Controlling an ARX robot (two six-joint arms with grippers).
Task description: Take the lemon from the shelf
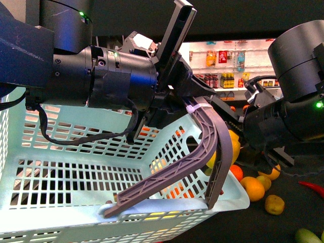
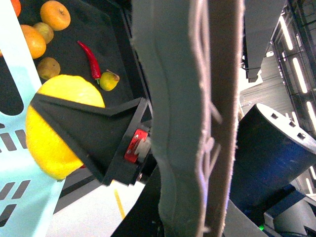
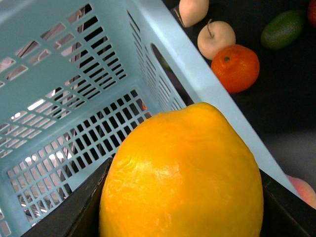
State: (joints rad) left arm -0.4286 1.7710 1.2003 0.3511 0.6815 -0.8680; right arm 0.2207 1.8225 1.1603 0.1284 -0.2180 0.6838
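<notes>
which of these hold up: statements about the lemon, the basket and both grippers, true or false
1. The right gripper holds the lemon. True.
2. The lemon lies on the bottom of the basket. False: it is in the gripper's grasp, up by the basket's rim.
3. The left gripper is closed on the basket's handle. True.
4. The basket is red. False: it is light blue.
5. A red chilli lies outside the basket. True.
</notes>
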